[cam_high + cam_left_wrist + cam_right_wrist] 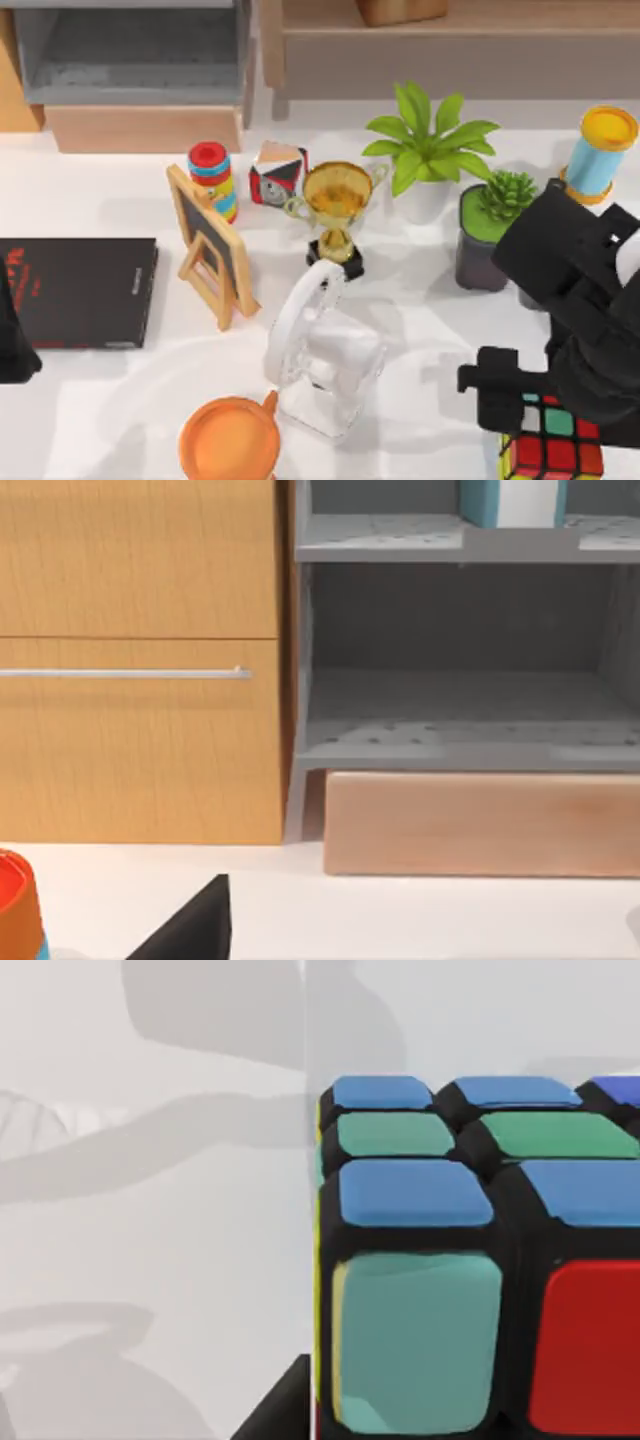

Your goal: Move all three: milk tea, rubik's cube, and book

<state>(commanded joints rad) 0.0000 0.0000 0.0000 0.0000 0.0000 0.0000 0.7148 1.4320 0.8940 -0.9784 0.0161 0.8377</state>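
The rubik's cube [553,452] sits at the table's front right corner, with red, green and yellow stickers on top. My right gripper [520,405] hovers right over it, its black body covering the cube's far edge. In the right wrist view the cube [470,1260] looms very close. The book [78,291], black with red marks, lies flat at the left side. My left arm [14,345] is parked at the left edge beside the book. A light blue cup with a yellow lid, apparently the milk tea [603,150], stands at the back right.
A small chalkboard easel [210,245], a striped stacking toy [212,175], a patterned cube [278,172], a gold trophy [337,205], two potted plants [430,150] [490,235], a clear pitcher [325,355] and an orange cup [228,440] crowd the middle. A grey shelf [460,710] stands behind.
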